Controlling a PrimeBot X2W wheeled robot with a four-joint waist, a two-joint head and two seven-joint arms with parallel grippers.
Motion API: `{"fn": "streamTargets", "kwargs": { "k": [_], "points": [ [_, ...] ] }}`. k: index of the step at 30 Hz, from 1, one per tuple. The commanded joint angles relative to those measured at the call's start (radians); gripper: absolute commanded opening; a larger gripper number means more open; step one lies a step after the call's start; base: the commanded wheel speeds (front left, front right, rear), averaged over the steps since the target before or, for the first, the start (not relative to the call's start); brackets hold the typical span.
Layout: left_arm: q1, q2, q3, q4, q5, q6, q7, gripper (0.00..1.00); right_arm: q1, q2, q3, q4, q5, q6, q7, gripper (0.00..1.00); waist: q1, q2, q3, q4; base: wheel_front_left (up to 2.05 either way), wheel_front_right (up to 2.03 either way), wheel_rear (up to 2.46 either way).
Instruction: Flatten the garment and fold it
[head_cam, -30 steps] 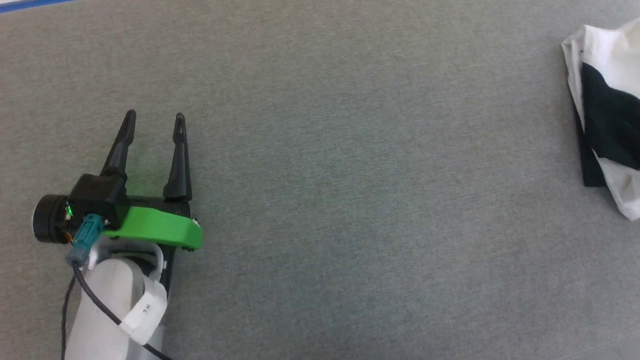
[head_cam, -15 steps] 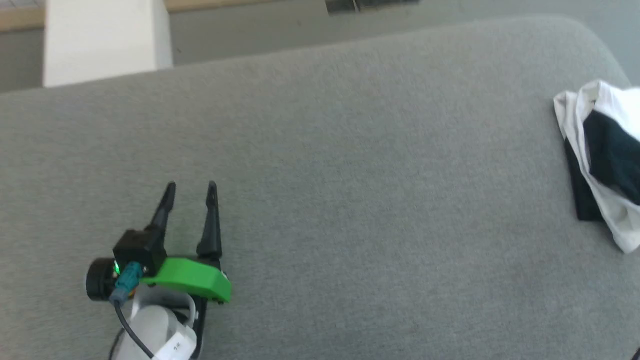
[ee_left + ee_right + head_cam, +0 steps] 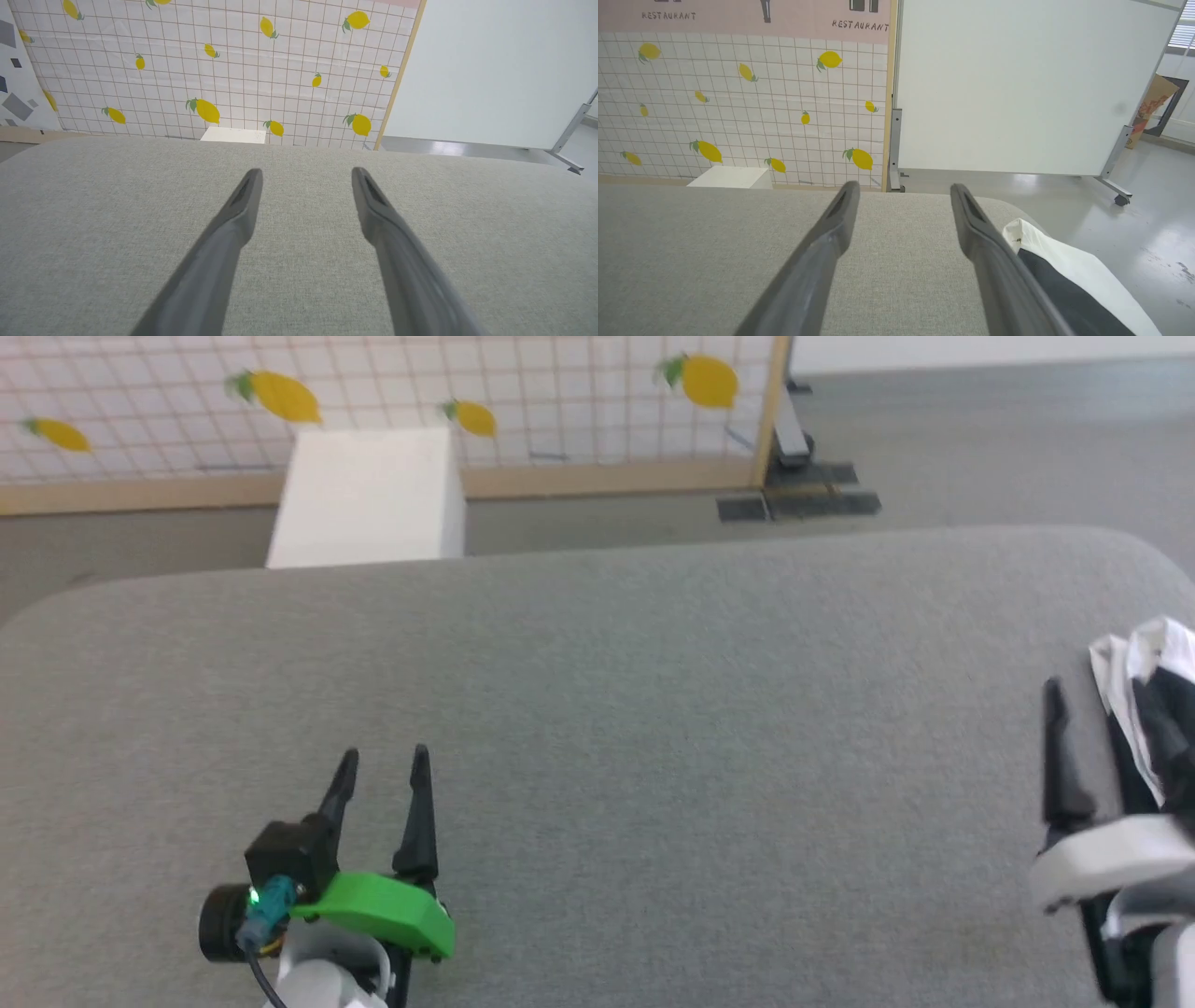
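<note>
1. The garment (image 3: 1162, 639) – white with a black panel – lies folded at the 3 o'clock edge of the grey tabletop (image 3: 653, 709).
2. The right end effector (image 3: 904, 189) is released, fingers spread with nothing between them; in the right wrist view the garment (image 3: 1069, 280) sits just outside its 3 o'clock finger – whether they touch I cannot tell.
3. The left end effector (image 3: 384, 756) is at 7 o'clock in the head view, well apart from the garment, fingers parted over bare cloth and gripping nothing.
4. Beyond the far edge, at 11 o'clock, stands a white box (image 3: 369, 495) before a lemon-print grid wall (image 3: 560, 392).
</note>
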Motion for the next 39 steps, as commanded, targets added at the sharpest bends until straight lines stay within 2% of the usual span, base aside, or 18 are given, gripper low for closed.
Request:
{"fn": "streamTargets", "kwargs": {
  "k": [1, 7, 15, 31, 32, 39],
  "points": [
    [0.015, -0.004, -0.007, 0.011, -0.008, -0.004, -0.004, 1.00, 0.031, 0.014, 0.018, -0.024, 0.008, -0.002, -0.006, 1.00, 0.0001, 0.0000, -0.069, 0.068, 0.00, 0.00, 0.00],
    [0.026, -0.007, -0.018, 0.037, -0.015, -0.012, -0.005, 1.00, 0.123, 0.043, 0.087, -0.064, 0.023, -0.002, -0.013, 1.00, 0.0001, 0.0000, -0.095, 0.097, 0.00, 0.00, 0.00],
    [0.054, -0.010, -0.024, 0.050, -0.018, -0.020, -0.005, 1.00, 0.199, 0.050, 0.128, -0.083, 0.040, -0.002, -0.018, 1.00, 0.0001, 0.0000, -0.115, 0.110, 0.00, 0.00, 0.00],
    [0.070, -0.015, -0.019, 0.059, -0.031, -0.016, -0.005, 1.00, 0.216, 0.051, 0.130, -0.087, 0.079, -0.002, -0.010, 1.00, 0.0001, 0.0000, -0.120, 0.100, 0.00, 0.00, 0.00],
    [0.061, -0.011, -0.019, 0.057, -0.020, -0.016, 0.000, 0.00, 0.203, 0.049, 0.130, -0.083, 0.071, 0.000, -0.011, 0.00, 0.0001, 0.0000, -0.120, 0.100, 0.00, 0.00, 0.00],
    [0.060, -0.009, -0.020, 0.056, -0.021, -0.015, 0.001, 0.00, 0.202, 0.049, 0.130, -0.081, 0.071, 0.000, -0.011, 0.00, 0.0001, 0.0000, -0.120, 0.099, 0.00, 0.00, 0.00]
  ]
}}
